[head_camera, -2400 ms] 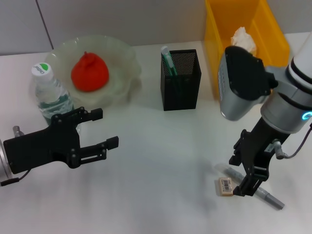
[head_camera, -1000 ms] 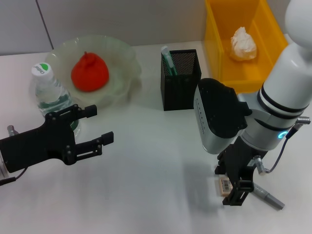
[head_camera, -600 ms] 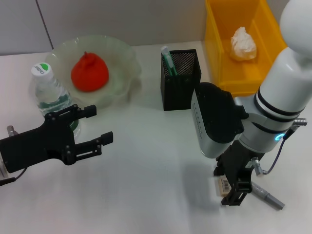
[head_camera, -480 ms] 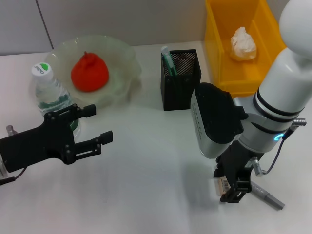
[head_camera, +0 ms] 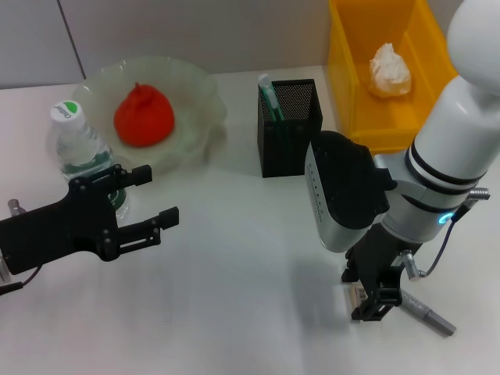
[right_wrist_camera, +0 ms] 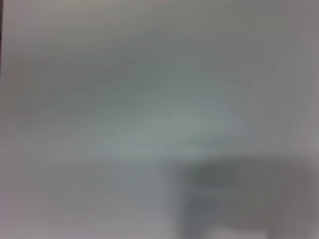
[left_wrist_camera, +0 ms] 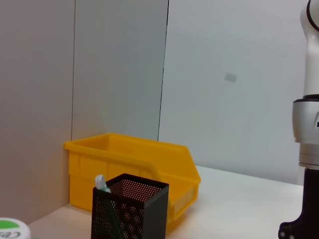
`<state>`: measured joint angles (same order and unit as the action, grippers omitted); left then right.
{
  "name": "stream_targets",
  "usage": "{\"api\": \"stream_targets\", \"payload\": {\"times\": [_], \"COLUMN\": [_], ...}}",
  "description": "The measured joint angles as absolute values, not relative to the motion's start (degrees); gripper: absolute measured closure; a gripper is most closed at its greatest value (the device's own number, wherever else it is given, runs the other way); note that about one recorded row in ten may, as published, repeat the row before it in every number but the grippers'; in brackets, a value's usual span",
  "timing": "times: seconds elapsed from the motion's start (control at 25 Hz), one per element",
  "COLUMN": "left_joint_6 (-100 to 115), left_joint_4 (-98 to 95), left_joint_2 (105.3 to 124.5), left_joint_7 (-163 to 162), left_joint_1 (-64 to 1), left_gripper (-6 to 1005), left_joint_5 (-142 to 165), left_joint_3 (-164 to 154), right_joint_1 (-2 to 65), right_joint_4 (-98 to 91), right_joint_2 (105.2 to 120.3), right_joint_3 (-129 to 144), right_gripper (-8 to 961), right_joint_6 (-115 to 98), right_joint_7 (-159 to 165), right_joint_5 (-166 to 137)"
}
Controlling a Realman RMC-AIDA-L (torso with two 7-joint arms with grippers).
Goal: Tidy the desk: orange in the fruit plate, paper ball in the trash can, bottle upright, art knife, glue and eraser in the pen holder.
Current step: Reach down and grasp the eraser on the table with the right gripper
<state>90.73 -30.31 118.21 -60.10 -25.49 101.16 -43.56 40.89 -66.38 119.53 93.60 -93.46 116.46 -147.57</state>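
The orange [head_camera: 144,117] lies in the pale-green fruit plate [head_camera: 199,86]. Inside the yellow trash can [head_camera: 355,78] rests the paper ball [head_camera: 389,70]. The bottle [head_camera: 78,148] stands upright, its cap [left_wrist_camera: 12,229] at the edge of the left wrist view. A green-and-white stick [head_camera: 269,94] leans in the black mesh pen holder [head_camera: 291,129]. My right gripper [head_camera: 369,301] is down on the beige eraser [head_camera: 351,295], hiding most of it. The grey art knife [head_camera: 427,317] lies just right of it. My left gripper [head_camera: 156,195] hangs open beside the bottle, holding nothing.
The left wrist view shows the trash can [left_wrist_camera: 129,159] behind the pen holder [left_wrist_camera: 129,209], with the right arm [left_wrist_camera: 309,149] at the far side. A grey wall runs behind the desk. The right wrist view is a grey blur.
My right gripper has sunk lower and slightly left onto the eraser, covering more of it. The left arm has drifted a little to the left.
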Motion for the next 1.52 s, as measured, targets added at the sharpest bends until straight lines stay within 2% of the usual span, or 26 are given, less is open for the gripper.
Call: {"api": "stream_targets", "payload": {"times": [1.04,1.52], "left_joint_6": [90.78,90.7], "left_joint_4": [-30.32,-30.32], "left_joint_2": [118.12,118.21], "left_joint_7": [-60.12,-60.12], "left_joint_1": [-25.49,-25.49], "left_gripper": [197,197], "left_joint_5": [101.16,101.16], "left_joint_3": [-43.51,-43.51], "right_joint_1": [40.87,40.87], "right_joint_4": [-66.06,-66.0], "right_joint_2": [119.53,119.53], "right_joint_3": [94.31,94.4], "right_gripper": [411,464], "right_joint_6": [-92.97,-92.99], "right_joint_7": [116.88,116.89], "right_joint_5": [-147.86,-147.86]}}
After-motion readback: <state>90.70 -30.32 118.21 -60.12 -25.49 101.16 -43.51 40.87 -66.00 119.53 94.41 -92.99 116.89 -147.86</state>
